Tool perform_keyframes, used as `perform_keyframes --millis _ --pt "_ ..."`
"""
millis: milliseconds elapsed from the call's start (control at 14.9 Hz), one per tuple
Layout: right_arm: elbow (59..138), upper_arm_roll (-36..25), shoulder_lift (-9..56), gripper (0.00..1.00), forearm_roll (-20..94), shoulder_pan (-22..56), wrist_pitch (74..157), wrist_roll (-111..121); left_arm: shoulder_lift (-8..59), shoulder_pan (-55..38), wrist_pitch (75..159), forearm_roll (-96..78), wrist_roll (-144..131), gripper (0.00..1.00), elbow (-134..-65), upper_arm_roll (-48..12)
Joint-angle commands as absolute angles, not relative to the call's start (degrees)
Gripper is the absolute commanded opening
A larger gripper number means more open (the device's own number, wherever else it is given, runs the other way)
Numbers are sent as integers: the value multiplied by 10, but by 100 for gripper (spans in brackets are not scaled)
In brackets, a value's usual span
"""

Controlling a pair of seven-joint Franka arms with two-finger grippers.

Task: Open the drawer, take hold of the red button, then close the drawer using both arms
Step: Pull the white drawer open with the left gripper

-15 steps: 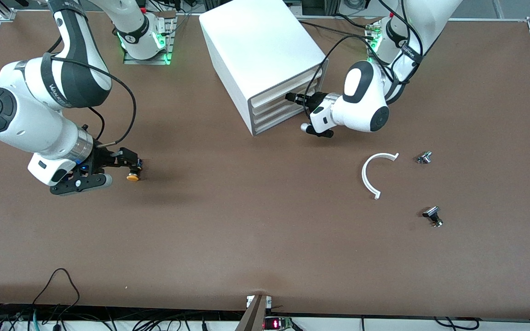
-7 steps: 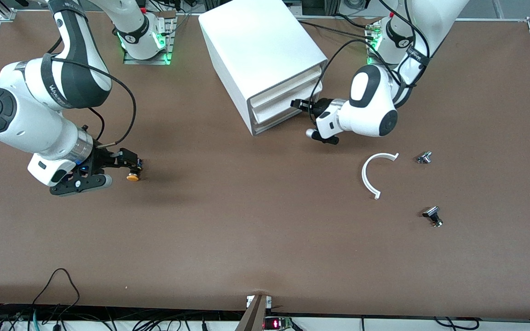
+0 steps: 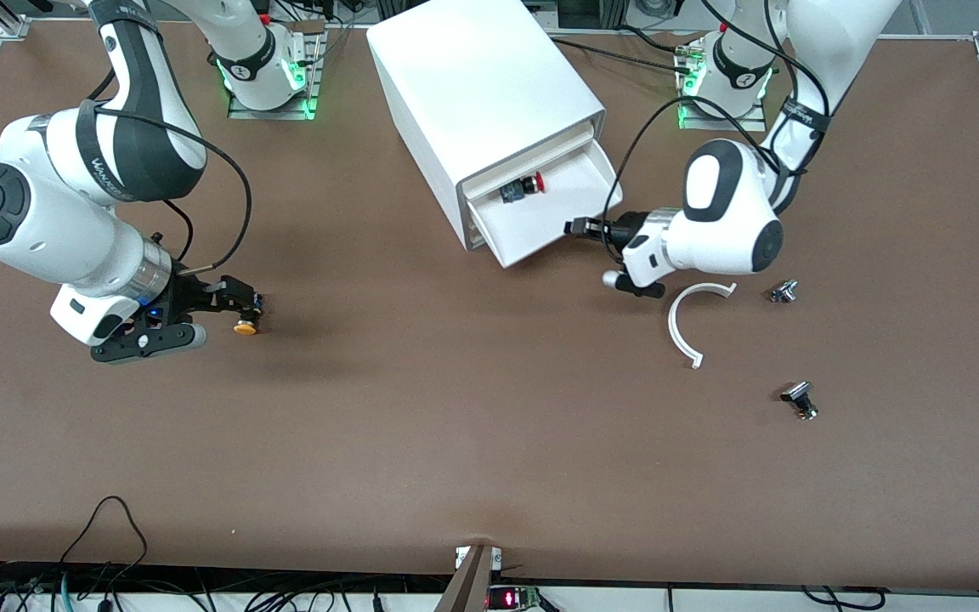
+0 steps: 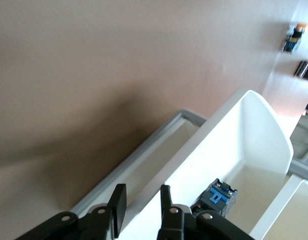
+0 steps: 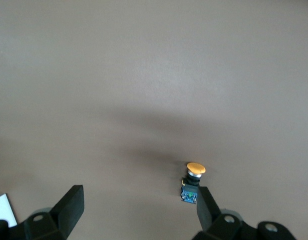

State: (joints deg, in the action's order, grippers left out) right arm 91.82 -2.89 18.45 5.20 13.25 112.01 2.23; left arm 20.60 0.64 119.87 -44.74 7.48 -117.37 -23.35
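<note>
With the drawer [image 3: 570, 191] pulled partway out of the white cabinet [image 3: 472, 76], the red-capped button [image 3: 523, 186] lies on its side on the drawer floor, close to the cabinet opening, cap pointing about 2 o'clock in the front view. It is a lower drawer, under the topmost one. In the left wrist view only the button's blue-black body [image 4: 218, 195] shows, against the inside of the drawer's front wall [image 4: 234, 135].

Left gripper [image 3: 579, 228] is at the drawer's front edge, at 4 o'clock from the red button. Its fingers [image 4: 118, 202] are narrow and straddle the front wall, one outside and one inside, clamped on it.

Right gripper [image 3: 239, 310] hangs high over the worktop [image 3: 455, 425] toward the right arm's end, at about 8 o'clock from the cabinet. Its fingers [image 5: 73, 200] are spread wide and hold nothing. An orange-capped button [image 3: 244, 326] stands on the worktop well below one fingertip; in the right wrist view it [image 5: 192, 182] sits within the gap, hard by that finger, well apart from its mate.

A white curved strip [image 3: 683, 327] lies at 5 o'clock from the left gripper. One small metal part [image 3: 783, 291] is at 3 o'clock of the strip, a black-topped one [image 3: 800, 399] at 5 o'clock, both clear of it.
</note>
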Motion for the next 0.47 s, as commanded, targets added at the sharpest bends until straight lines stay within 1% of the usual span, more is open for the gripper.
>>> perform_keyframes --millis 0,134,201,268,335,403 --pt "902 -28 199 100 66 144 1142 19 215 8 1204 -437 73 0 -1148 -214" --pt "887 -27 210 100 73 163 1179 25 215 9 1204 -437 74 0 -1147 -214" --pt "870 -27 219 100 79 178 1184 26 215 10 1204 -437 75 0 -1147 -214" --pt "847 -27 229 100 81 197 1183 28 214 11 1204 -437 77 77 -1148 -214" --pt "824 -27 242 100 81 219 1183 28 212 15 1203 -438 78 100 -1147 -214" --pt "807 -27 253 100 82 237 1184 29 209 16 1203 -438 79 100 -1147 -214"
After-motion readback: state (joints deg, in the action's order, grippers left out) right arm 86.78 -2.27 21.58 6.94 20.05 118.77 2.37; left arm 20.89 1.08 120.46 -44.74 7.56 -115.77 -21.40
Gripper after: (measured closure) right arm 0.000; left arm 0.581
